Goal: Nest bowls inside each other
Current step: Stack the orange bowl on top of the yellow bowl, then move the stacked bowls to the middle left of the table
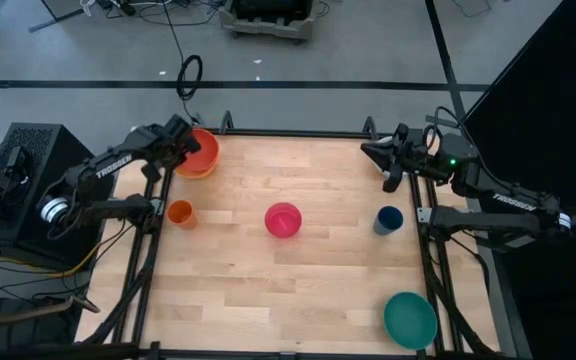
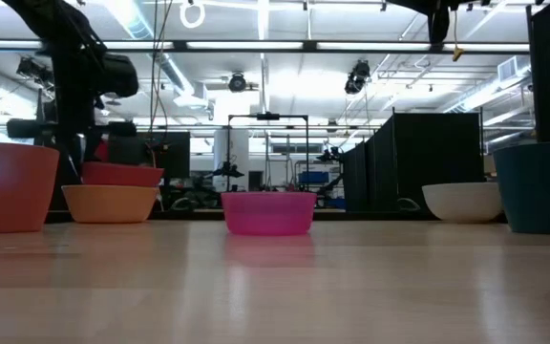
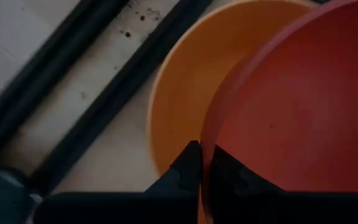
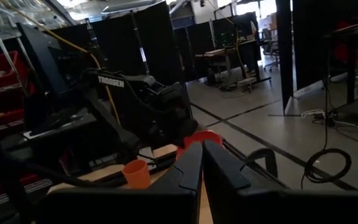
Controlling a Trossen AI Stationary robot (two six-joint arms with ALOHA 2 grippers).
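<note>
At the table's far left corner a red bowl (image 1: 202, 149) has its lower part inside an orange-yellow bowl (image 2: 111, 203), and my left gripper (image 3: 202, 152) is shut on the red bowl's rim. A pink bowl (image 1: 283, 219) stands at the table's middle and a teal bowl (image 1: 410, 320) at the near right corner. The low view shows a white bowl (image 2: 461, 201) at the far right; in the high view my right arm hides it. My right gripper (image 1: 370, 150) hangs shut and empty, high over the far right corner. My left gripper pinches the red bowl's rim (image 3: 206, 140) on the side toward the table's left edge, with one finger (image 3: 229, 174) inside the bowl and the other (image 3: 188, 168) outside. The fingers come steeply from above. The bowl stands about upright, its lower part (image 2: 122, 176) down in the orange-yellow bowl.
A small orange cup (image 1: 180, 213) stands near the left edge, close to the stacked bowls. A dark blue cup (image 1: 388, 220) stands near the right edge. Black frame rails (image 1: 150, 200) run along the table's sides. Bare wood lies between the pink and teal bowls.
</note>
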